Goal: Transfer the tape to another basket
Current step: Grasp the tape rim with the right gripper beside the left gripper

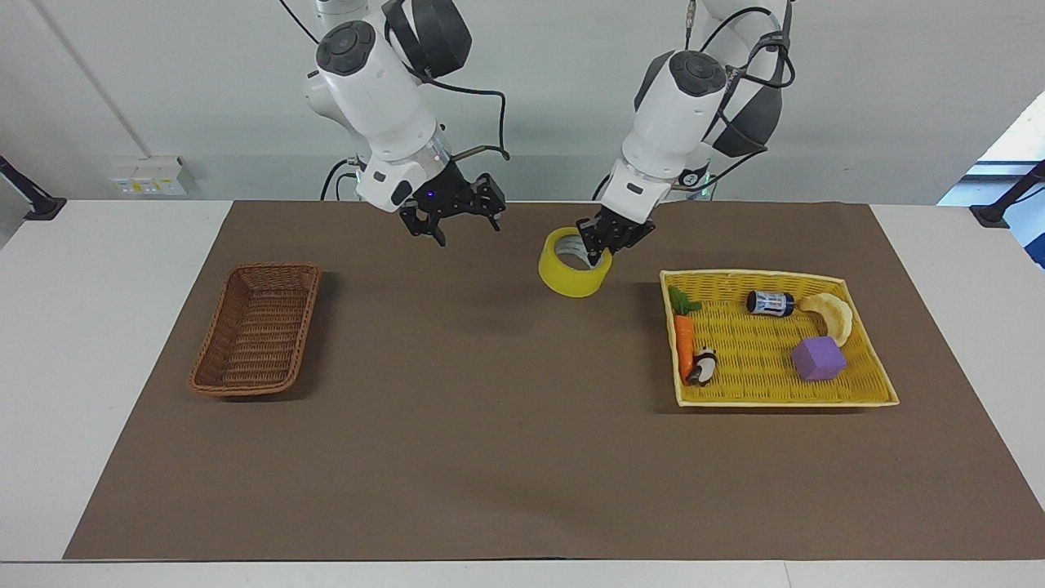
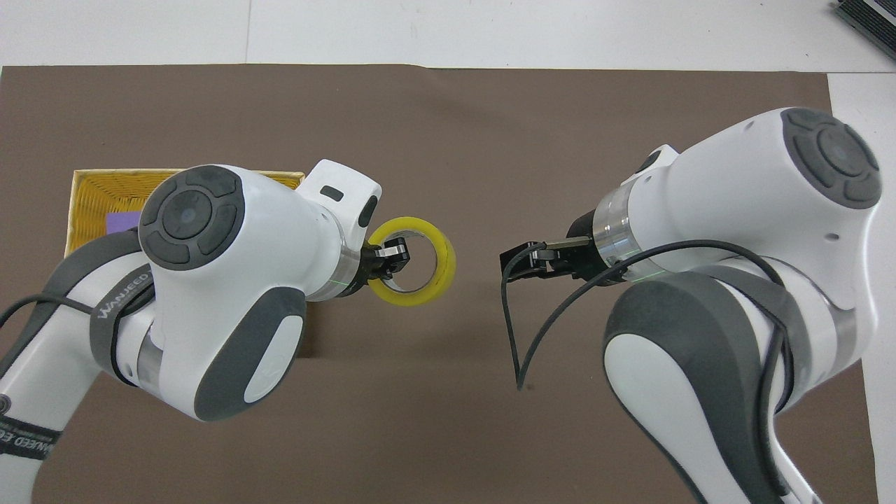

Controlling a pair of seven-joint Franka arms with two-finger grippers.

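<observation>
Over the brown mat (image 1: 506, 425), left tool (image 1: 602, 242) grips tape (image 1: 571, 273); right tool (image 1: 451, 224) gapes; arm reads "WANJEE"

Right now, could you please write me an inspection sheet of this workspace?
Surface: white table under a brown mat.
Job's things: tape in the air over the mat; brown basket at the right arm's end, holding nothing.
Clutter: yellow tray holds carrot, purple cube, small can, croissant, panda figure.
Grippers: left pincer shut on the tape's wall; right pincer open over the mat.
Cables: black cable loops from the right wrist.
Surroundings: wall sockets.
</observation>
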